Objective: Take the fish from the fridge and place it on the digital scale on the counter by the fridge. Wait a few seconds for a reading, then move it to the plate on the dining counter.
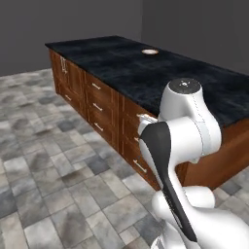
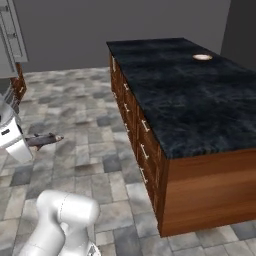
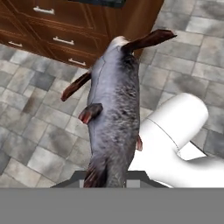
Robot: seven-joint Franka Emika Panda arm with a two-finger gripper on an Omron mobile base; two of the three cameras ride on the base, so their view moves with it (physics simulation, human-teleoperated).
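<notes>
Fish (image 3: 114,118) is pinched in the pincer (image 3: 107,181), jaws held well apart by the thickness of its tail end; grey body with reddish-brown fins is seen hanging out along the hand view, head end away from the camera. In the right base view the fish (image 2: 44,140) is seen sticking out sideways from the white hand at the left edge, carried in the air above the tiled floor (image 2: 75,125), touching nothing else.

Dining desk (image 1: 146,73) is seen ahead in both base views: black marbled top, brown wood drawers (image 1: 99,107) with silver handles. Plate (image 1: 150,51) sits on the far part of that top, well apart from the fish, nothing seen on it. Same plate (image 2: 202,57) is seen near the far right corner in the right base view.

A grey panel, judged to be part of the fridge (image 2: 10,37), is seen at the upper left of the right base view.

Progress, as judged: fish is out of the fridge and held. Whether the weighing was completed cannot be told from these pictures; with the base facing the dining desk, the transfer leg is judged to be in hand. Left to do: base to be brought closer, fish to be carried over the desk top, lowered onto the plate, grip released.

Risk: a long fish held by one end could swing or slip.
</notes>
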